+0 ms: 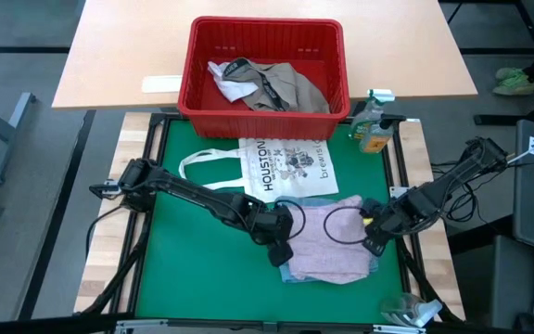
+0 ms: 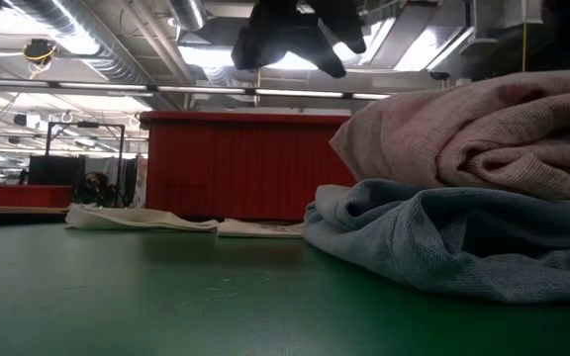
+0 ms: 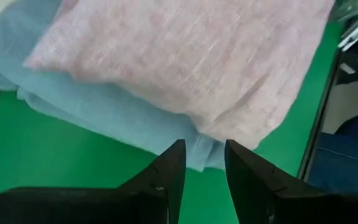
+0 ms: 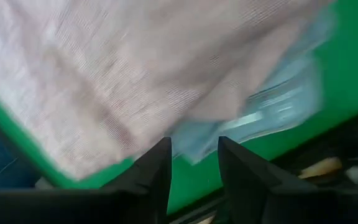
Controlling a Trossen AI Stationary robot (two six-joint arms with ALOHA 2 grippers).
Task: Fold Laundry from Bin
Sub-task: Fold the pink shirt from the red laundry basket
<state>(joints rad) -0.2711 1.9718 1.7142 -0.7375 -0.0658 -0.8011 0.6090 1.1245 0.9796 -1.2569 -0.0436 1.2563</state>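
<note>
Pink garment (image 1: 334,239) lies folded on top of the light blue garment (image 1: 306,270), near-centre of the green mat (image 1: 202,288); stack's long axis runs left-right. More laundry (image 1: 272,85) waits in the red bin (image 1: 265,35) at the far edge, well apart, beyond the white tote bag (image 1: 286,165). Left gripper (image 1: 281,249) sits at the stack's left edge, right gripper (image 1: 375,237) at its right edge. Both stand parted with only a narrow gap between the fingers and hold nothing. Bin lies straight away from the left gripper, away and to the left of the right one; neither arm looks clearly nearer.
</note>
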